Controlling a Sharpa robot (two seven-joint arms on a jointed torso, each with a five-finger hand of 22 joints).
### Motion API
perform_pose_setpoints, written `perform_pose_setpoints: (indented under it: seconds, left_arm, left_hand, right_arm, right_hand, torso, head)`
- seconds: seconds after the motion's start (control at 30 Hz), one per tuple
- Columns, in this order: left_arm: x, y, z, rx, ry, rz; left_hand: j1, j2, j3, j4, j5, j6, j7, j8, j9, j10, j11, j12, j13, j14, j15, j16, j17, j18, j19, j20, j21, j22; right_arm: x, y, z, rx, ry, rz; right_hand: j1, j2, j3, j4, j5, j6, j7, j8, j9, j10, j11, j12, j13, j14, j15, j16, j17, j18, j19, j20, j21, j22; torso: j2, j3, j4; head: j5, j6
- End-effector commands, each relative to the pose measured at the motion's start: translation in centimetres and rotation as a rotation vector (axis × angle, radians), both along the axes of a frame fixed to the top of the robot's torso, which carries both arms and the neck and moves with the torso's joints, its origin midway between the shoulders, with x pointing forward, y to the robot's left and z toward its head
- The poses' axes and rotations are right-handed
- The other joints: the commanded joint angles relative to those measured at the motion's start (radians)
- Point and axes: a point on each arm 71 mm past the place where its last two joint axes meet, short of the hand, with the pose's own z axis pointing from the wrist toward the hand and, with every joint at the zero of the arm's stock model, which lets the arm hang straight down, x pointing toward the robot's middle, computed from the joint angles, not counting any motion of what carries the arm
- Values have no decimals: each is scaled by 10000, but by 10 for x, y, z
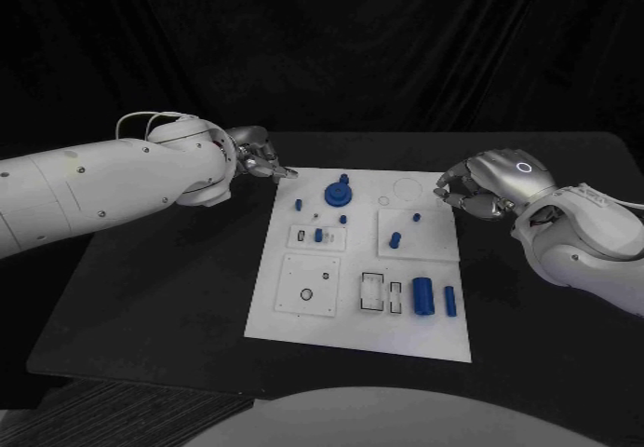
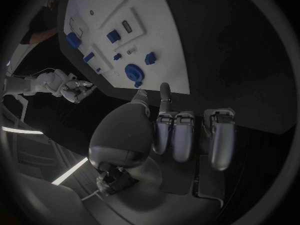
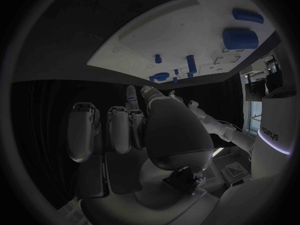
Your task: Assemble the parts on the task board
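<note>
Hands are hovering at the task board's (image 1: 352,328) far corners: the left hand (image 1: 255,154) and right hand (image 1: 473,190) are both curling their fingers around nothing. Blue parts (image 1: 422,295) are lying scattered across the board, which is sitting mid-table (image 1: 161,307).

A black table (image 1: 148,279) carries the white task board (image 1: 355,326) at its middle.

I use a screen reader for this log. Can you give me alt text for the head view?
A white task board lies mid-table with small blue parts on it. The left hand hovers at its far left corner and the right hand at its far right edge; neither holds anything.
</note>
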Motion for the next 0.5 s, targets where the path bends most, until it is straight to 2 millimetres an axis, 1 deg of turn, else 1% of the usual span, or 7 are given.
perform_pose_setpoints:
  seconds: [0.03, 0.13, 0.23, 0.37, 0.4, 0.43, 0.5]
  left_arm:
    - [4, -2, 4, 17, -320, -222]
    - [6, -3, 6, -174, -595, -369]
    - [8, -4, 8, -347, -840, -537]
    - [9, -4, 8, -367, -856, -657]
    - [10, -3, 7, -346, -826, -661]
    - [10, -3, 7, -318, -778, -674]
    - [10, -3, 6, -275, -709, -675]
  left_hand:
    - [18, -9, 9, -19, -130, -1139, 453, -920, -1163, 1047, 409, 35, 2633, 1042, 369, 27, 2635, -42, 577, 231, -193, 2378]
    - [260, -35, 76, -27, -177, -1982, 632, -947, -2530, 1047, 486, 35, 2633, 1042, 488, 27, 2635, -16, 526, 405, -262, 2356]
    - [553, -99, 155, -52, -225, -5064, 256, -1050, -4628, 710, 178, -597, 2321, 1042, 258, 27, 2635, 35, 397, 237, -454, 2295]
    - [615, -122, 175, -37, -243, -5997, -385, -1083, -5452, 527, -189, -966, 2125, 1042, 9, 27, 2635, 43, 385, 48, -468, 2291]
    - [554, -116, 150, -11, -280, -3706, -195, -635, -4667, 602, -197, -843, 2182, 1042, -24, 27, 2635, 26, 416, -17, -418, 2307]
    - [517, -111, 135, -5, -282, -3266, -67, -464, -4651, 635, -113, -787, 2209, 1042, 8, 27, 2635, 24, 420, -20, -413, 2309]
    - [224, -79, 35, 3, -253, -261, 241, 835, -4268, 970, 311, -122, 2551, 1042, 352, 27, 2635, -7, 470, 194, -335, 2333]
  right_arm:
    - [1, -1, 2, 31, -87, -84]
    - [1, -1, 1, 3, -62, -114]
    - [1, -2, 1, -25, -39, -146]
    - [2, -2, 1, -34, -46, -154]
    - [2, -2, 1, -34, -49, -156]
    - [3, -2, 1, -33, -53, -158]
    - [3, -2, 1, -31, -61, -163]
  right_hand:
    - [-75, -13, 51, 9, 47, 72, -4, 35, 10, 644, 57, 7, 1507, 612, 51, -25, -12, 88, 403, 15, 22, 2097]
    - [-74, -13, 52, 8, 47, 73, -4, 35, 10, 643, 58, 4, 1505, 611, 52, -30, -21, 90, 400, 16, 12, 2095]
    - [-72, -14, 54, 6, 48, 72, -5, 33, 9, 641, 57, -3, 1498, 610, 52, -31, -24, 91, 398, 17, 7, 2093]
    - [-49, -19, 72, -19, 55, 59, -12, 13, -1, 637, 33, -18, 1486, 607, 44, -40, -40, 93, 396, 19, 2, 2092]
    - [-44, -21, 76, -25, 56, 52, -12, 5, -5, 640, 27, -12, 1493, 605, 40, -44, -48, 93, 397, 19, 6, 2093]
    - [-38, -22, 82, -31, 57, 46, -13, -1, -8, 639, 20, -16, 1490, 606, 35, -38, -39, 93, 399, 18, 10, 2094]
    - [-32, -23, 88, -38, 60, 38, -13, -10, -12, 637, 11, -22, 1485, 607, 30, -35, -34, 96, 394, 16, -2, 2090]
  torso:
    - [52, -27, 8]
    - [80, -30, 6]
    - [111, -40, 15]
    - [120, -45, 14]
    - [126, -46, 8]
    - [128, -44, 3]
    - [116, -39, 14]
  head:
    - [-26, -2]
    - [-51, -2]
    - [-47, -2]
    - [-46, -2]
    - [-43, -2]
    - [-41, -2]
    - [-67, -2]
